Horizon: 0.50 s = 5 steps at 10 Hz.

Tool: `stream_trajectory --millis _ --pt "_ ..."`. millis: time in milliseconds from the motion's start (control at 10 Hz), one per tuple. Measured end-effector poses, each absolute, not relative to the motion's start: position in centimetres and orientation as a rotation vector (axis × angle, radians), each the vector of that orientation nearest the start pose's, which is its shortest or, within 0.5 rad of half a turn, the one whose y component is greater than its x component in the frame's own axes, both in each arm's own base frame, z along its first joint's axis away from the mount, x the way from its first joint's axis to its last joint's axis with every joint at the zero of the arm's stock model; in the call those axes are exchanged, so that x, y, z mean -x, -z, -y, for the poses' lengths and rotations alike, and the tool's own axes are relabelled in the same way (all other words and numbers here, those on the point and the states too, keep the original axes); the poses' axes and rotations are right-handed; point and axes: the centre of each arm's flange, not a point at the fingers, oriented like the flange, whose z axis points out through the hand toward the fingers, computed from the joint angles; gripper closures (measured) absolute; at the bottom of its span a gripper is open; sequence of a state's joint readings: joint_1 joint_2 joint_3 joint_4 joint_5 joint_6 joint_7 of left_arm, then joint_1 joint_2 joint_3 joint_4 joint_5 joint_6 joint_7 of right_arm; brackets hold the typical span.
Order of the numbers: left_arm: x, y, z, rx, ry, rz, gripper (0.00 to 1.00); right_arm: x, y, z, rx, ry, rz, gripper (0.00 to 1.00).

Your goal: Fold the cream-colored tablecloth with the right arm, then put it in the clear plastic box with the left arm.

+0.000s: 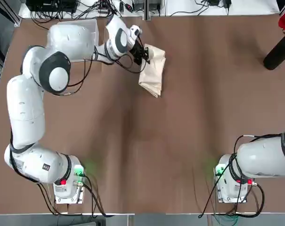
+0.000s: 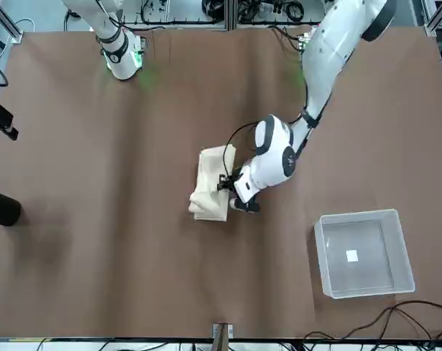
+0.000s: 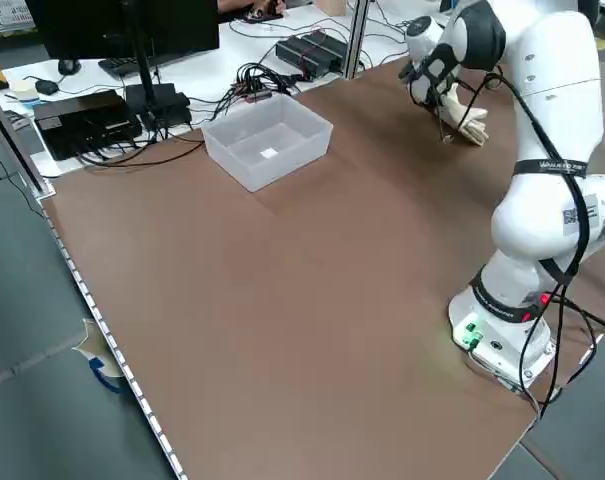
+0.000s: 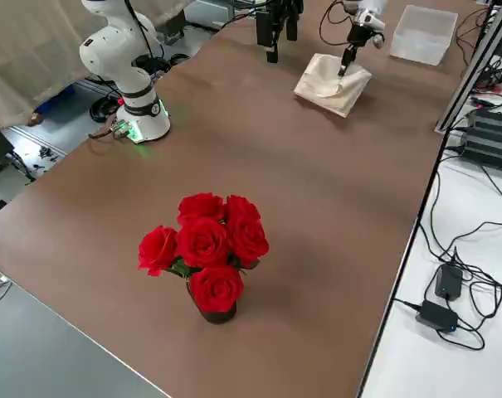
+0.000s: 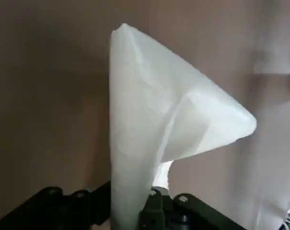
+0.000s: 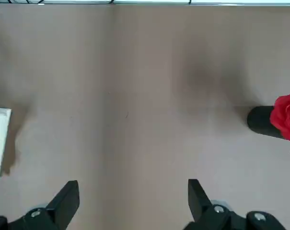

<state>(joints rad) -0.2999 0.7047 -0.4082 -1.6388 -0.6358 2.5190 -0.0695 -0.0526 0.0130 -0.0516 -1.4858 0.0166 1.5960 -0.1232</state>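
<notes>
Spanning every view, a brown table [image 1: 180, 141], with the left arm [image 1: 27, 113] stretched from its green-lit base at the near left corner toward the far edge, elbow bent, wrist turned toward the middle. Parked at the near right corner, the right arm [image 1: 264, 157], drawn in above its base, well apart from the cloth. Held up over the far middle of the table, folded into a narrow layered bundle, the cream-colored tablecloth [image 1: 153, 70], one edge lifted into a peaked flap [image 5: 149, 124] in the left wrist view. Standing near the far left corner, partly hidden under the left arm from overhead but plain in the front view, the clear plastic box [image 2: 364, 252], upright, holding only a small white sticker [image 2: 352, 255], well apart from the cloth. Resting at the right edge of the table, a dark pot of red roses [image 4: 207, 249]. Pinching the raised edge of the cloth at its side nearest the box, the left gripper [image 2: 234, 194], fingers pressed together on the fabric. Hanging above bare table, the right gripper [image 6: 130, 201], fingers [image 6: 68, 196] spread wide, holding nothing.
</notes>
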Motion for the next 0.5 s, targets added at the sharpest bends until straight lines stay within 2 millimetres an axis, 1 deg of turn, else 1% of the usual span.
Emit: stream_trajectory --millis 200,300,500 --pt "-57.9 -27.9 39.8 -2.452 0.168 0.070 0.85 -55.9 -66.0 5.6 3.133 0.156 0.032 0.00" --pt "-58.5 -29.2 38.1 -2.448 0.189 0.095 0.85 -55.9 -66.0 5.6 3.133 0.158 0.034 0.00" --pt "-59.8 -31.5 33.7 -2.442 0.249 0.157 0.85 -55.8 -66.2 5.4 3.133 0.163 0.046 0.00"
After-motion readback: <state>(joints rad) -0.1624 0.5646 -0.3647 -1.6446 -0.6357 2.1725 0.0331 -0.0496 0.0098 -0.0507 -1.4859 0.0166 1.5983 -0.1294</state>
